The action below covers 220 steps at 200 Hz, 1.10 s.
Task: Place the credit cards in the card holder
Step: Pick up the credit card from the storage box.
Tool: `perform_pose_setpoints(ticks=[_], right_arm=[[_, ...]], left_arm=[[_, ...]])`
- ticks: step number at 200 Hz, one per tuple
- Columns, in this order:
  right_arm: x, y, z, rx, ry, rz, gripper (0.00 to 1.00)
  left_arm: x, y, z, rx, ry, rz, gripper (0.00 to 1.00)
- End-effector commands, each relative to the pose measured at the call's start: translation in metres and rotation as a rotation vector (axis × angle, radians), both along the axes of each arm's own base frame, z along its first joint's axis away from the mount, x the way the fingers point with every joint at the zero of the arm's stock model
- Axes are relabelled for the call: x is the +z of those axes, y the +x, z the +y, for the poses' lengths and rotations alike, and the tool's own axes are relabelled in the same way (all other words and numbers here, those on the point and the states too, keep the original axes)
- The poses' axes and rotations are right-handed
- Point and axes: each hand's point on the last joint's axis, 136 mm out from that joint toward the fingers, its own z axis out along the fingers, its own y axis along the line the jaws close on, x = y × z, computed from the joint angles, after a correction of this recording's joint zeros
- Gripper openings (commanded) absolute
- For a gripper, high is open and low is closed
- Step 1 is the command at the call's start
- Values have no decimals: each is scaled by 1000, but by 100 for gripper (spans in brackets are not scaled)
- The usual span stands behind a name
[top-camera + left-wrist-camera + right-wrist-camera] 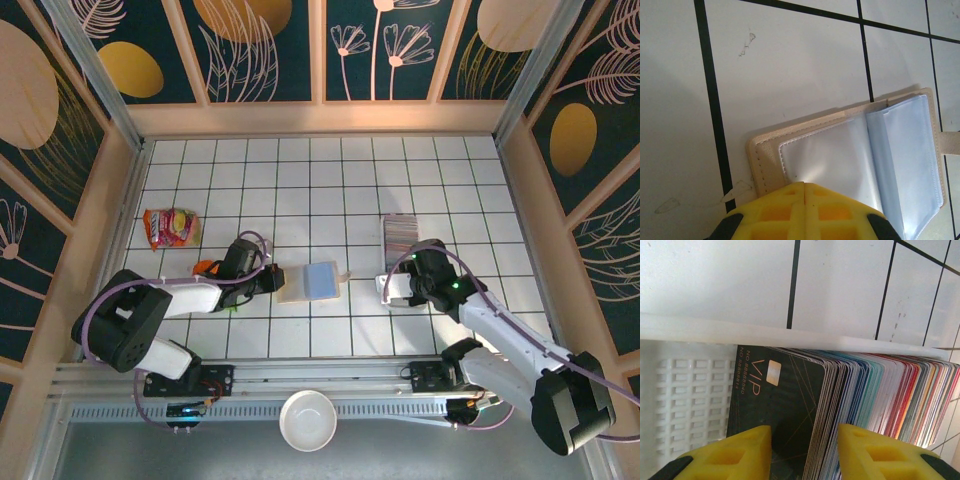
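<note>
The left gripper (805, 202) is clenched, its yellow fingers meeting along one seam over the left edge of the card holder (840, 150). That edge runs under the fingers, so I cannot tell whether it is pinched. The card holder lies open on the table (790, 60) with its clear sleeves up, and the frame cuts off one side.

The right gripper (804, 440) is released. Its fingers stand apart at the front of the cards (865, 390), which are packed on edge in a white tray (690, 390). A black card faces the camera, its lower edge hidden behind the fingers.

From above, bare tiles separate the card holder and the tray. A snack packet (172, 227) lies to the far left. A bowl (308, 420) sits past the table's near edge.
</note>
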Motion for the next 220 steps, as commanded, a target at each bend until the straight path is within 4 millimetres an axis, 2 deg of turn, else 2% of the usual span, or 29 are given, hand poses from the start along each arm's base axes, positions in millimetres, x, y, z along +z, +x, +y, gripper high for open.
perform_pose_setpoints(ticks=[1,28,66,146,182,200,220], right_arm=[[21,13,-1,-22,20,-73,35],[21,13,-2,-23,18,-72,31],[22,13,-3,-27,17,-72,18],[33,12,-4,-44,26,-67,11],[35,7,-6,-45,10,-38,9],[36,1,-5,-47,16,-18,0],[41,-7,-3,-62,42,19,0]], left_arm=[[-18,-11,7,-12,50,63,0],[-19,-11,7,-13,49,65,0],[-19,-11,7,-13,52,65,0],[-18,-11,6,-15,48,63,0],[-18,-11,6,-14,47,64,0],[-18,-12,5,-19,44,64,0],[-18,-12,5,-20,43,64,0]])
